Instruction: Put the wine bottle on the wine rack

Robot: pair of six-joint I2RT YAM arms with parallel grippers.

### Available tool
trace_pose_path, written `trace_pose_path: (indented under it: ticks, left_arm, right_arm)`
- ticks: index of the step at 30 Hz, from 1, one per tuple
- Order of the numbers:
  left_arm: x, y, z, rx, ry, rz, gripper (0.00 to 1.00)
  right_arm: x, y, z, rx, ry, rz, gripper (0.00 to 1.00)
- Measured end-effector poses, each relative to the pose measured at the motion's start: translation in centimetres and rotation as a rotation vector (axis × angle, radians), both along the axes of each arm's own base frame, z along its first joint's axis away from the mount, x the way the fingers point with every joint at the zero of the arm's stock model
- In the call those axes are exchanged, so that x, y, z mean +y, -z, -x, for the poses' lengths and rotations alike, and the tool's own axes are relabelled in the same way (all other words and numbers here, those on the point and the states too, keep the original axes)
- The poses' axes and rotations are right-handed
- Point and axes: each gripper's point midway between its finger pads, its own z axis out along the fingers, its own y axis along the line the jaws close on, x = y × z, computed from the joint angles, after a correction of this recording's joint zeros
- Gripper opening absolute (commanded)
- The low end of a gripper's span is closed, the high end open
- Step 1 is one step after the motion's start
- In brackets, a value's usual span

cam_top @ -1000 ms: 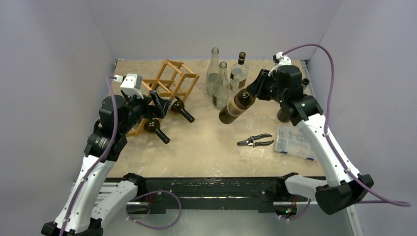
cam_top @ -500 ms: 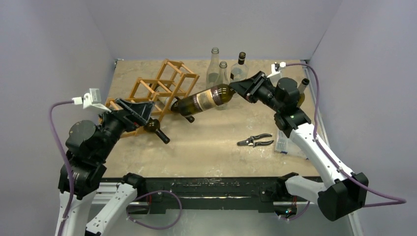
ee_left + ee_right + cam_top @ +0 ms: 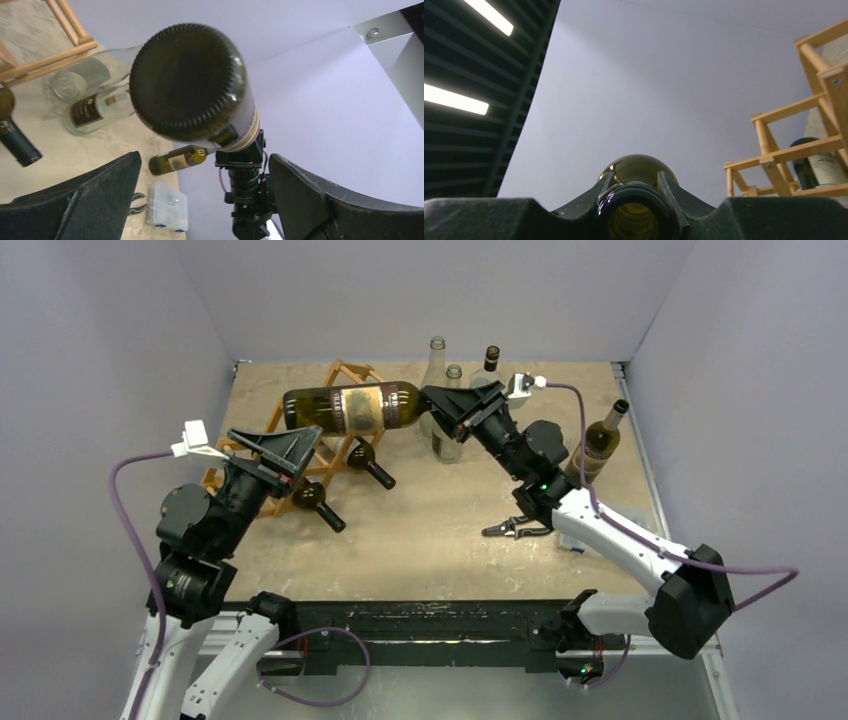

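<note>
My right gripper is shut on the neck of a dark green wine bottle with a gold-brown label. It holds the bottle level in the air, base to the left, above the orange-brown wooden wine rack. The bottle hides much of the rack. In the right wrist view my jaws clamp the bottle's mouth, with the rack to the right. My left gripper is open and empty beside the rack's near left end. In the left wrist view the bottle's base hangs above my open fingers.
Two dark bottles lie in the rack, necks pointing out. Clear bottles and a black-capped one stand at the back. A green bottle stands at the right. Pruning shears and a plastic box lie near the right arm.
The right arm swung the bottle from the right-middle of the table leftward to level above the rack. The left arm drew back from the rack and rose, gripper open.
</note>
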Motion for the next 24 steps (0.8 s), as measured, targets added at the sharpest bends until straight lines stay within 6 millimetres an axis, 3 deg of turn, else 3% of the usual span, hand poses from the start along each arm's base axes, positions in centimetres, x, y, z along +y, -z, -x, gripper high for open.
trace_pose_path:
  ticks: [5, 10, 18, 24]
  left_arm:
    - [-1.8, 1.5, -3.0, -0.011, 0.043, 0.124, 1.00]
    - [-2.0, 0.9, -4.7, -0.063, 0.031, 0.162, 0.99]
    - [-0.4, -1.1, -5.5, -0.207, -0.063, 0.232, 0.96]
    - [0.8, -1.8, -6.4, -0.244, -0.139, 0.274, 0.93]
  right_arm:
    - [3.7, 1.2, 0.2, 0.057, -0.043, -0.066, 0.00]
    - [6.8, 2.2, 0.4, 0.095, -0.052, -0.085, 0.00]
    - [8.6, 0.6, 2.6, 0.077, -0.038, -0.181, 0.00]
    - [9.6, 0.9, 2.9, 0.078, -0.014, -0.203, 0.00]
